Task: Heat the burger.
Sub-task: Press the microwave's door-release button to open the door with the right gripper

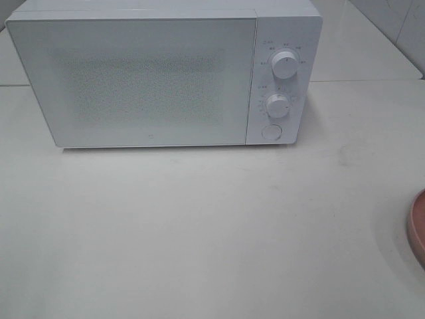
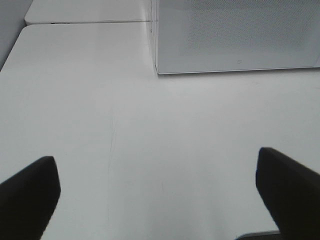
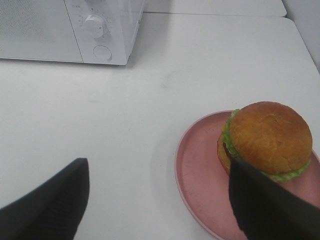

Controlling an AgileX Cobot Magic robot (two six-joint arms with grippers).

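The burger [image 3: 267,135], with a golden-brown bun and a green lettuce edge, sits on a pink plate [image 3: 195,165] in the right wrist view. My right gripper [image 3: 159,162] is open above the table, with nothing between its fingers. One of its fingers [image 3: 270,205] covers the burger's near edge and part of the plate. Bare white table lies under my left gripper [image 2: 155,160], which is wide open and empty. Neither gripper shows in the exterior high view. Only the plate's rim [image 1: 418,226] shows there, at the right edge.
A white microwave [image 1: 146,80] stands at the back of the table with its door shut. Its panel has two knobs [image 1: 284,64] and a round button [image 1: 271,132]. The microwave's front [image 2: 235,35] lies ahead of the left gripper, and its knob side [image 3: 95,25] ahead of the right.
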